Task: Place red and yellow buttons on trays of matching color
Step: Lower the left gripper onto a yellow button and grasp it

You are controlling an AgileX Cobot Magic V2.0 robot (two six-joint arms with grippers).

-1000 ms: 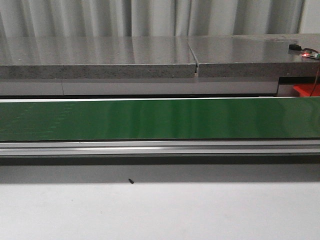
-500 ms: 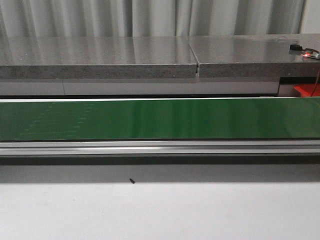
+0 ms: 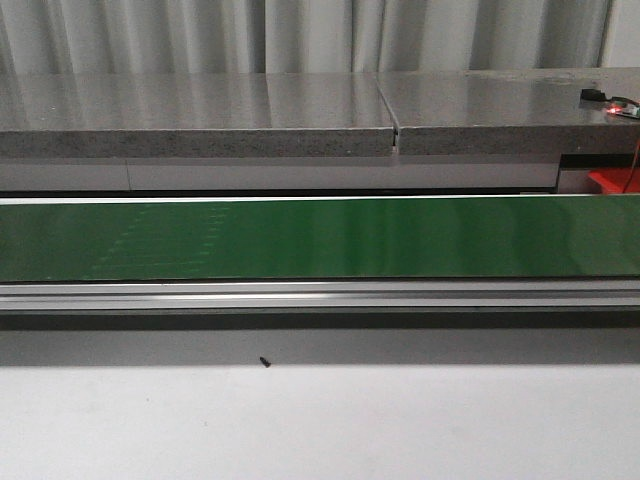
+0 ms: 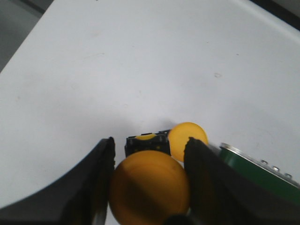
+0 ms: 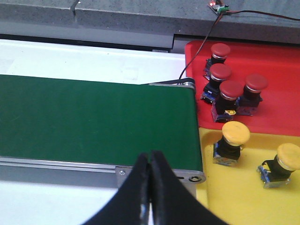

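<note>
- Gripping a yellow button (image 4: 149, 185), the left gripper (image 4: 150, 187) is holding its two black fingers (image 4: 96, 180) against either side of the button's domed cap, which is filling the gap between them.
- Lying just beyond that held cap, a second yellow button (image 4: 186, 139) is resting on the white table (image 4: 117, 61), with a black switch body (image 4: 146, 143) showing beside it; whether that body belongs to the held button or to the lying one cannot be told.
- Showing at the edge of the left wrist view, the end of the green conveyor belt (image 3: 320, 238) and its metal frame are sitting close to the lying button.
- Hanging over the near rail of the belt, the right gripper (image 5: 150, 187) is keeping its fingers pressed together with nothing between them.
- Sitting past the belt's end in the right wrist view, a red tray (image 5: 276, 56) is carrying four red buttons (image 5: 231, 90), standing upright and clustered close together.
- Adjoining the red tray on its near side, a yellow tray (image 5: 243, 197) is holding two yellow buttons: one (image 5: 233, 140) standing near the belt's end, the other (image 5: 283, 164) tilted, further from the belt.
- Running across the front view, the belt is lying bare between the white table and a grey stone-like counter (image 3: 200, 115), with neither arm showing there.
- Resting on the counter's far right, a small circuit board (image 3: 612, 104) is glowing red, a thin wire running from it down towards the red tray.
</note>
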